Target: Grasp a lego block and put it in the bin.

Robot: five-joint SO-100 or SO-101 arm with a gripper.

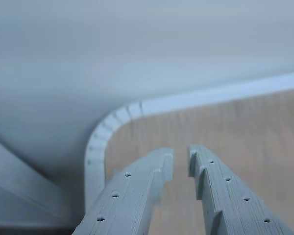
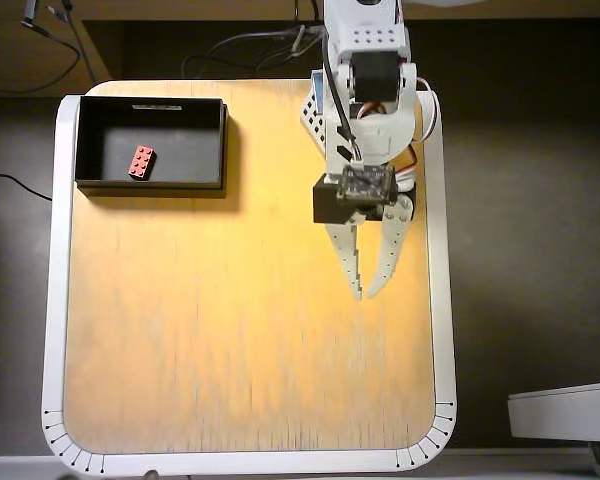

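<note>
Only the overhead view shows lego block (image 2: 141, 161) inside bin (image 2: 151, 183).

Arm (image 2: 370, 90): white printed shell, black servo blocks | wrist: small black circuit board (image 2: 365, 183), black cable | pincer (image 2: 363, 292): two pale tapered fingers (image 1: 235, 196), layered print lines, small holes along upper faces
</note>
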